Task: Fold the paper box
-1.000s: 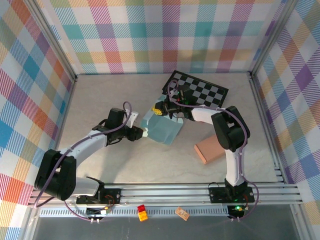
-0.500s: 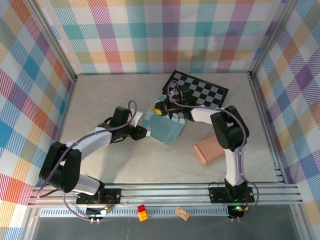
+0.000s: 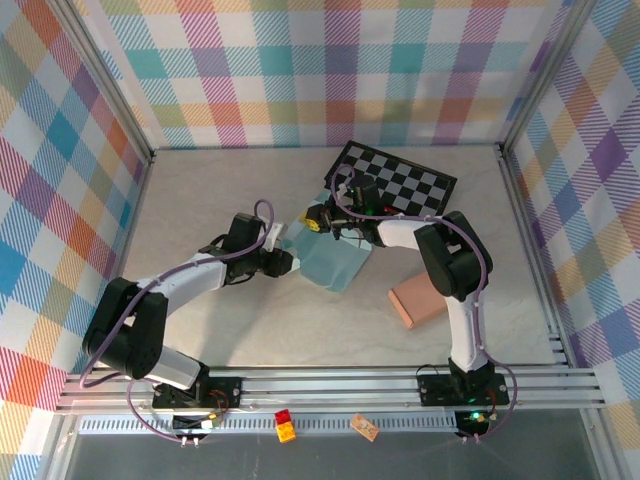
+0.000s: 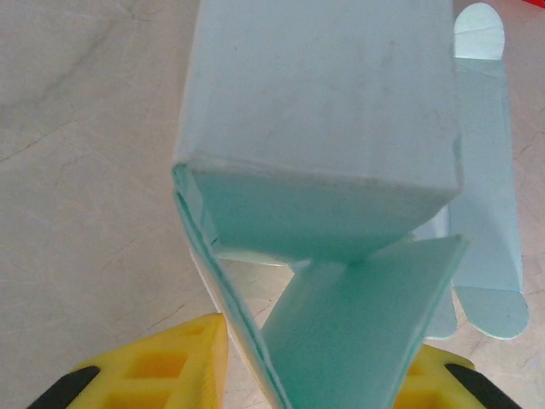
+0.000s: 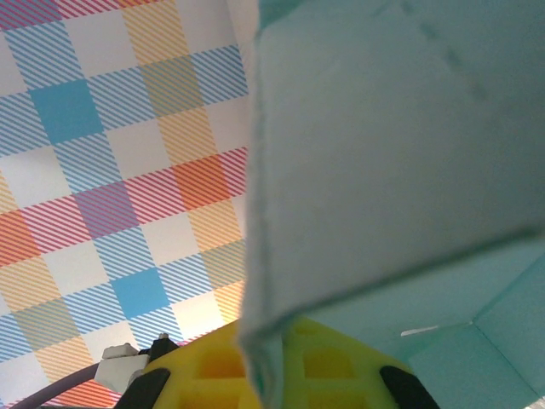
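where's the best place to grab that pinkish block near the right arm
Grip the pinkish block across its two long sides, about mid-length, coming straight down from above. It lies flat on the table, slanted, with bare surface all round, so the long faces look reachable; turn the wrist to match its slant.
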### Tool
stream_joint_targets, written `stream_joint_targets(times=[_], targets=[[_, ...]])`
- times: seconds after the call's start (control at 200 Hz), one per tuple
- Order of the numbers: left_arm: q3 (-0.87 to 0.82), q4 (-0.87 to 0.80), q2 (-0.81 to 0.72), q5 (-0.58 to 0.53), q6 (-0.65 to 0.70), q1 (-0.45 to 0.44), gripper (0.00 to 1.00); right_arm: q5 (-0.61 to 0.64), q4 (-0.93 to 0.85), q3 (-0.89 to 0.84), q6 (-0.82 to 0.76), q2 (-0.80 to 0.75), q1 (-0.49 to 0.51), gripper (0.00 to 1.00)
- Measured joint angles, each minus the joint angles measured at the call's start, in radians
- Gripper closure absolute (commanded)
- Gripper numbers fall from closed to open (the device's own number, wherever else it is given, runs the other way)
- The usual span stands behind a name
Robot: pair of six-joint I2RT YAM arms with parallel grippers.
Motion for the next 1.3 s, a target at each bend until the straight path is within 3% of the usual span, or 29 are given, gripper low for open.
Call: stream_joint_targets(times=[0.745,1.3], targets=[[0.026,0.03,0.044,-0.036,-0.048,-0.05,0.65,0.048,0.039,-0.019,0.029,0.0,0.013,1.0],[0.026,-0.003,0.011,-0.032,-0.021,-0.059,0.56,0.034,0.051,-0.027,0.036,-0.001,0.012,1.0]])
